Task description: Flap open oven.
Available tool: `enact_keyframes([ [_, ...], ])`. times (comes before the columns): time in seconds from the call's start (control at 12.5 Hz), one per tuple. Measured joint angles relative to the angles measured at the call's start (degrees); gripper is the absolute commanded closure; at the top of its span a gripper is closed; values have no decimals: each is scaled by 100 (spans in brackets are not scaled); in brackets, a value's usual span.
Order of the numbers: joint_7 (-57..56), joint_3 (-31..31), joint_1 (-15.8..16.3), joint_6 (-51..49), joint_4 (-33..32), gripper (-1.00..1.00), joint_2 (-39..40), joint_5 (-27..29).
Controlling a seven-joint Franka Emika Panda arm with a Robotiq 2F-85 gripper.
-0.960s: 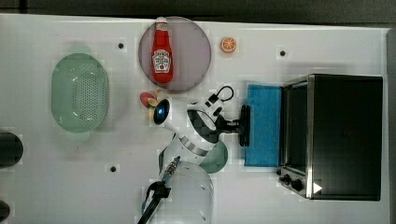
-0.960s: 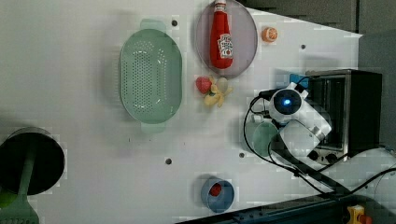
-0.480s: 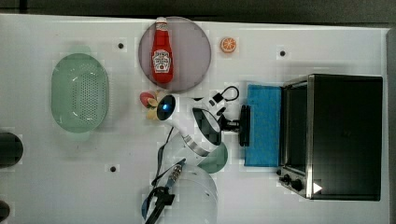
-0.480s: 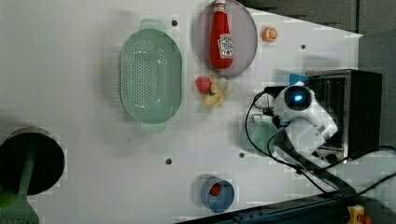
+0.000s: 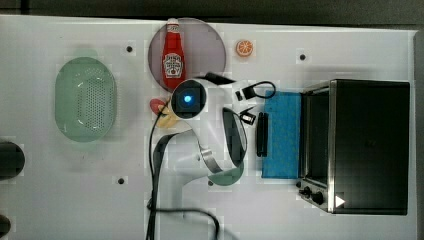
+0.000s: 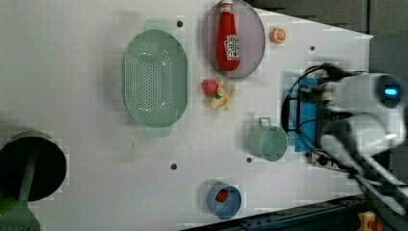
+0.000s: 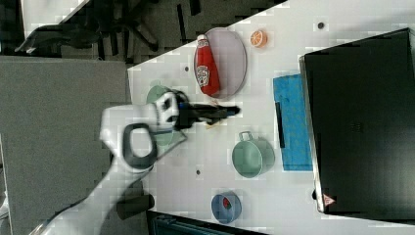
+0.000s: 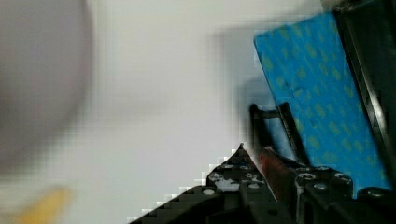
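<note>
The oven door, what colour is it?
Blue, the oven door, lying open flat; clearest in the top view.

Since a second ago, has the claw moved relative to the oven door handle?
Yes. In the top view the claw has pulled back from the dark bar handle of the black toaster oven's flapped-down blue glass door, toward the round grey plate.

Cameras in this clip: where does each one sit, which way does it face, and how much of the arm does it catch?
Top view: overhead, straight down; arm over the table, oven at the top view's right.
Left view: high, looking down; blurred arm at the left view's right, colander mid-table.
Right view: high, angled; whole arm, open oven door.
Wrist view: on the wrist; gripper by the door handle.
Shared by all but the wrist view: ketchup bottle.
</note>
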Motion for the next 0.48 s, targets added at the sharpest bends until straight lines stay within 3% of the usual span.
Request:
enact_keyframes([
  [0.32, 0, -22, 18, -750, 201, 65, -1155, 1381],
  [0.48, 0, -24, -17, -1242, 325, 65, -1493, 1569],
])
